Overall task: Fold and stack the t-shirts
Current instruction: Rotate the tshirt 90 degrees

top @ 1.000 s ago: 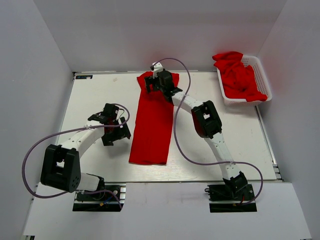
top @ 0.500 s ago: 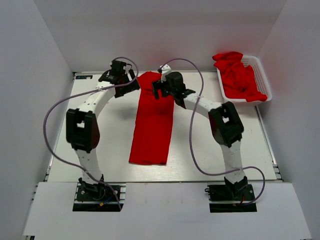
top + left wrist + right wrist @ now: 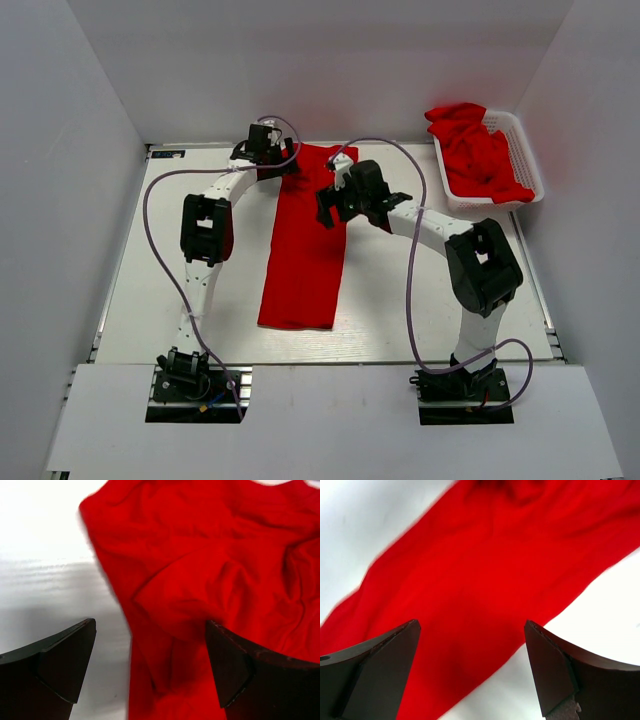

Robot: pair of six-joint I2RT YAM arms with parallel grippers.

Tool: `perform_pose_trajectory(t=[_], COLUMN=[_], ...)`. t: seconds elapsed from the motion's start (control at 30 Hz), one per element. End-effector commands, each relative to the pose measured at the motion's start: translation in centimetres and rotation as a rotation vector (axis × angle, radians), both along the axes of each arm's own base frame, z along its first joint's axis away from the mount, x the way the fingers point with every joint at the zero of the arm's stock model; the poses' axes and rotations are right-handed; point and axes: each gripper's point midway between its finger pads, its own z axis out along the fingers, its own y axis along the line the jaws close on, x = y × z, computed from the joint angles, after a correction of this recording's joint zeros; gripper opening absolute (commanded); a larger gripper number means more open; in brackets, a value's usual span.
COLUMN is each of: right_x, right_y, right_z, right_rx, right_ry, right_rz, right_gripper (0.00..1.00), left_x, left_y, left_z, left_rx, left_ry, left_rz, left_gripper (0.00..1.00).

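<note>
The white table (image 3: 375, 300) filled most of my overhead view, with grey walls closing it in on three sides. Both arms were stretched out across it toward the far edge, the left arm (image 3: 205, 230) rising in a tall arc and the right arm (image 3: 480, 265) bent over from its own side.

Between them lay one red t-shirt (image 3: 303, 260), folded into a long narrow strip that ran from the far edge of the table back toward the bases. Its near end was flat and square; its far end looked rumpled. In the far right corner sat a white lattice basket (image 3: 483, 204), and in it a heap of more red t-shirts (image 3: 475, 150) bulged above the rim, well apart from the strip.

The left gripper (image 3: 272, 160) was over the far left corner of the strip. Through its wrist camera I saw the left gripper (image 3: 150, 650) with its jaws spread wide and nothing between them; the left edge of the t-shirt (image 3: 200, 555) ran beneath the gap, with creased cloth under the right-hand finger (image 3: 240, 675) and bare table under the other.

The right gripper (image 3: 328, 205) was over the right edge of the strip, a little nearer the bases. Its wrist view showed the right gripper (image 3: 470, 650) likewise gaping and holding nothing, with smooth red cloth (image 3: 485, 580) slanting below it. I could not tell whether either gripper touched the cloth.
</note>
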Motion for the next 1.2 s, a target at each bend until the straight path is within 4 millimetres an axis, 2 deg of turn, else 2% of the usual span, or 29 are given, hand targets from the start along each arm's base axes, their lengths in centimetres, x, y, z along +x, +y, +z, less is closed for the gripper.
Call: perform_pose_trajectory(t=[0.0, 0.07, 0.13, 0.17, 0.2, 0.23, 0.27, 0.37, 0.5, 0.67, 0.7, 0.8, 0.83, 0.87, 0.9, 1.17], right_x=[-2.3, -2.6, -3.0, -3.1, -3.1, -3.2, -3.1, -3.5, -3.7, -4.0, -4.2, -4.1, -4.0, -4.0, -4.1, -4.5], right_y=[-0.2, -0.4, -0.5, -0.5, -0.8, -0.7, -0.9, -0.8, -0.9, -0.9, -0.8, -1.1, -1.2, -1.2, -1.2, -1.3], right_z=[0.9, 0.5, -0.3, -0.9, -1.0, -1.3, -1.5, -2.1, -2.6, -2.9, -3.3, -3.6, -3.6, -3.6, -3.7, -4.4], right_rx=[0.025, 0.017, 0.005, -0.004, -0.005, -0.006, -0.008, -0.004, -0.006, -0.008, -0.013, -0.023, -0.025, -0.026, -0.028, -0.034], right_ry=[0.053, 0.073, 0.088, 0.100, 0.107, 0.115, 0.120, 0.141, 0.159, 0.175, 0.186, 0.197, 0.194, 0.193, 0.197, 0.226], right_rz=[0.048, 0.049, 0.053, 0.054, 0.047, 0.048, 0.042, 0.040, 0.032, 0.038, 0.038, 0.029, 0.024, 0.022, 0.025, 0.028], right_gripper=[0.90, 0.90, 0.90, 0.90, 0.90, 0.90, 0.90, 0.90, 0.90, 0.90, 0.90, 0.90, 0.90, 0.90, 0.90, 0.90], left_x=[2.7, 2.9, 2.5, 2.5, 2.1, 2.1, 2.1, 1.9, 1.8, 1.3, 1.5, 1.7, 1.7, 1.8, 1.8, 2.0], left_y=[-1.0, -1.1, -1.4, -1.5, -1.7, -1.7, -1.7, -1.6, -1.5, -1.0, -1.1, -0.9, -0.9, -1.0, -1.0, -0.5], left_z=[7.7, 7.9, 6.9, 7.5, 6.6, 6.6, 6.6, 6.0, 5.6, 6.4, 7.8, 7.9, 7.4, 7.8, 7.2, 6.7], left_rx=[-0.044, -0.046, -0.056, -0.066, -0.076, -0.076, -0.076, -0.073, -0.066, -0.079, -0.087, -0.084, -0.080, -0.082, -0.079, -0.071], left_ry=[-0.216, -0.226, -0.213, -0.228, -0.209, -0.209, -0.209, -0.191, -0.183, -0.198, -0.234, -0.244, -0.228, -0.237, -0.224, -0.223], left_rz=[-0.035, -0.035, -0.052, -0.061, -0.066, -0.066, -0.066, -0.066, -0.058, -0.019, -0.020, -0.013, -0.012, -0.012, -0.012, 0.023], left_gripper=[1.00, 0.95, 0.94, 0.92, 0.92, 0.91, 0.86, 0.81, 0.69, 0.60, 0.60, 0.57, 0.50, 0.47, 0.47, 0.43])
